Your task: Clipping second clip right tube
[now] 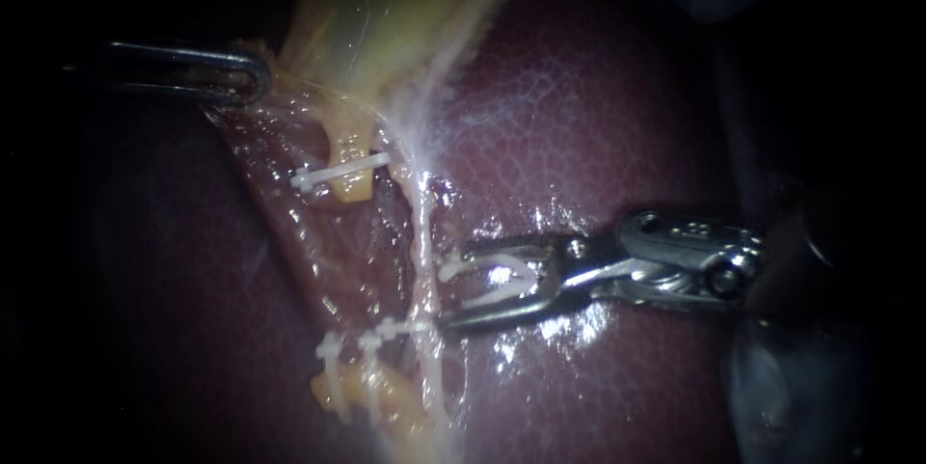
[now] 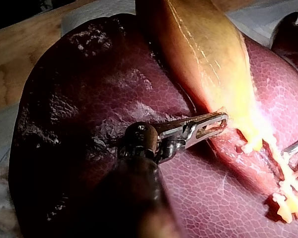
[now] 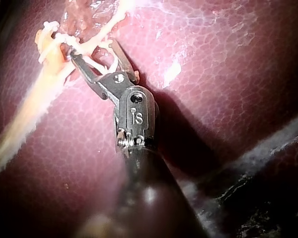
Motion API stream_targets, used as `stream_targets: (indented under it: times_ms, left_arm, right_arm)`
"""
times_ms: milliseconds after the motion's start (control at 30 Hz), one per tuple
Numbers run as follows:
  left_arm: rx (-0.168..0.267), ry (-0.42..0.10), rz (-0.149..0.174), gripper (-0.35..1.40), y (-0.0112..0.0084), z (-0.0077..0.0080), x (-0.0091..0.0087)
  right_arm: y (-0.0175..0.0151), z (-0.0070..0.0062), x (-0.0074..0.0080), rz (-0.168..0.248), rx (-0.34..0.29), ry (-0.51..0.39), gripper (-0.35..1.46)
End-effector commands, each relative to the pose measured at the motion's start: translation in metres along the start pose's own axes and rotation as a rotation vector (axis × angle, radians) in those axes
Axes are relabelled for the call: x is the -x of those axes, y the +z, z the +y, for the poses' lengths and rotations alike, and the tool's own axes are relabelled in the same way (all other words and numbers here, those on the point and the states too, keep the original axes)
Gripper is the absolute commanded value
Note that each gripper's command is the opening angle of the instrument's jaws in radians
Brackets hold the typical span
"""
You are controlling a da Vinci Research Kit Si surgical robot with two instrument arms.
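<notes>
The right tube (image 1: 422,223) is a thin whitish strand running down over the liver (image 1: 598,107). A white clip (image 1: 403,327) crosses it low down. My right instrument (image 1: 449,290) comes in from the right with its jaws open and a white clip (image 1: 492,276) loaded between them. Its tips sit just beside the tube, above the lower clip. In the right wrist view the same jaws (image 3: 94,49) gape at the strand. My left instrument (image 1: 253,78) at the upper left is shut on the edge of the yellow gallbladder (image 1: 386,11) and holds it taut (image 2: 221,121).
The left tube is in two yellow stumps. The upper stump (image 1: 347,184) carries one white clip. The lower stump (image 1: 371,396) carries two clips. Wet liver surface lies under the right instrument's shaft. A dark fold lies at the far right.
</notes>
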Motion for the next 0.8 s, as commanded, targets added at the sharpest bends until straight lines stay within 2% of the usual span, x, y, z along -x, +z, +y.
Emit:
stream_targets:
  times_ms: [33,200,533,633,800]
  left_arm:
    - [0.000,0.000,0.000,-0.35,0.0000,0.0000,0.0000]
    - [0.000,0.000,0.000,-0.35,0.0000,0.0000,0.0000]
    - [0.001,0.000,0.000,-0.35,0.0001,0.0000,-0.0001]
    - [0.001,0.000,0.000,-0.35,0.0001,0.0000,-0.0001]
    - [0.001,0.000,0.000,-0.35,0.0001,0.0000,-0.0001]
  right_arm:
    - [0.0004,0.0004,0.0002,-0.002,-0.002,0.009,0.48]
    - [0.0014,0.0009,0.0003,0.010,-0.021,0.029,0.48]
    - [0.0036,0.0008,-0.0007,0.123,-0.182,0.150,0.48]
    - [0.0038,0.0000,-0.0009,0.146,-0.227,0.180,0.48]
    - [0.0037,-0.0023,-0.0018,0.166,-0.280,0.202,0.47]
